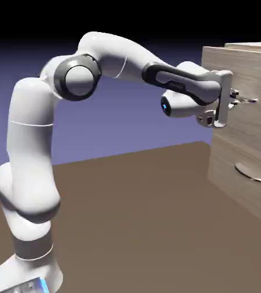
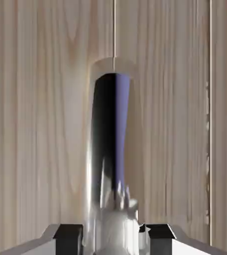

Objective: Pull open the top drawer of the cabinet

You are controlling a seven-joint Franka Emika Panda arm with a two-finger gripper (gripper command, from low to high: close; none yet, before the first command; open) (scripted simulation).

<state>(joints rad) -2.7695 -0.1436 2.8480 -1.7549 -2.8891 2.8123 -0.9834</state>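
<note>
Base [image 1: 27, 274] of my arm stands at the exterior view's lower left, on the brown tabletop [image 1: 127, 229]. From there, my white arm [image 1: 32, 120] rises, bends at a high elbow and reaches across to the exterior view's right, well above the tabletop. Its hand [image 1: 222, 98] is right up by the cabinet [image 1: 210, 131], in front of the upper part.

My gripper [image 1: 236, 99] is closed down on the silver handle [image 2: 103, 134] of the top drawer [image 1: 241, 71]; in the hand view I see the handle between the two fingertips, running up from the bottom edge. The top drawer is at the cabinet's upper end, its wood-grain front just below the cabinet's top edge. I can't tell from these views whether it has come out at all.

Below it is the lower drawer front [image 1: 227, 171], with its own curved handle [image 1: 249, 173], which I'm not touching. The cabinet stands on the tabletop, near the far corner on the exterior view's right.
</note>
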